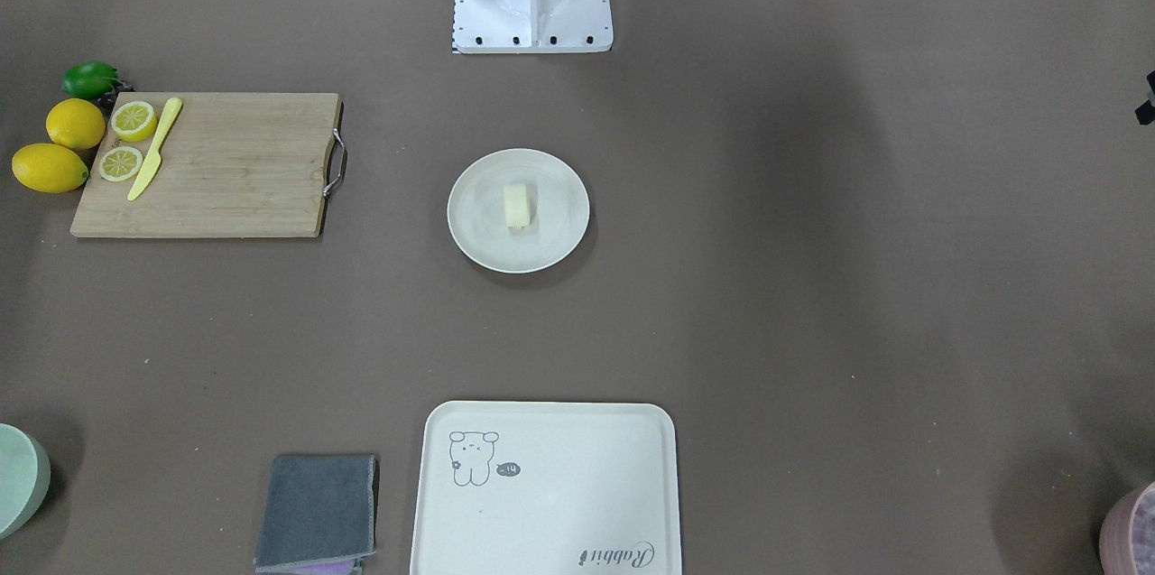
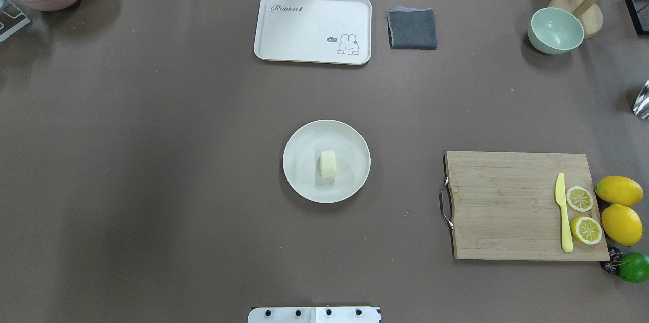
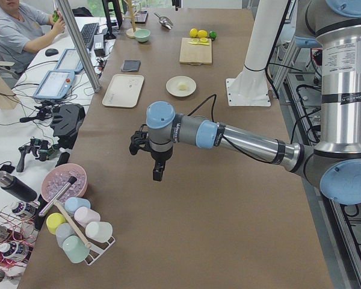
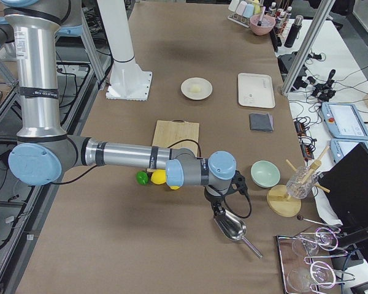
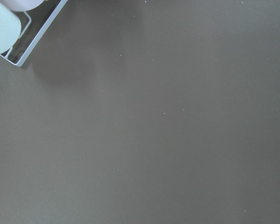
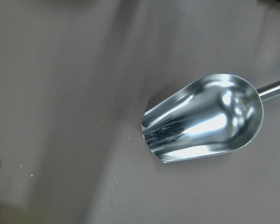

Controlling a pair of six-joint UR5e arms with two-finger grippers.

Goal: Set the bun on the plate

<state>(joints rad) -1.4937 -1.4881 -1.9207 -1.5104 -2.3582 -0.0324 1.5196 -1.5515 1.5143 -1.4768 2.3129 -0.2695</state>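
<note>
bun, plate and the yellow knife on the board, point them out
bun point(image 2: 328, 164), overhead exterior view, the middle of its top.
plate point(image 2: 300, 173), overhead exterior view, the bare surface beside the bun.
yellow knife point(image 2: 563, 211), overhead exterior view, midway along its length.

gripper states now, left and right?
Left gripper: cannot tell, only a side view shows it.
Right gripper: cannot tell, same; a metal scoop lies beneath it.

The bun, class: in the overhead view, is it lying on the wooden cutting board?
No, the bun sits on the round plate at mid-table, well apart from the cutting board.
</note>
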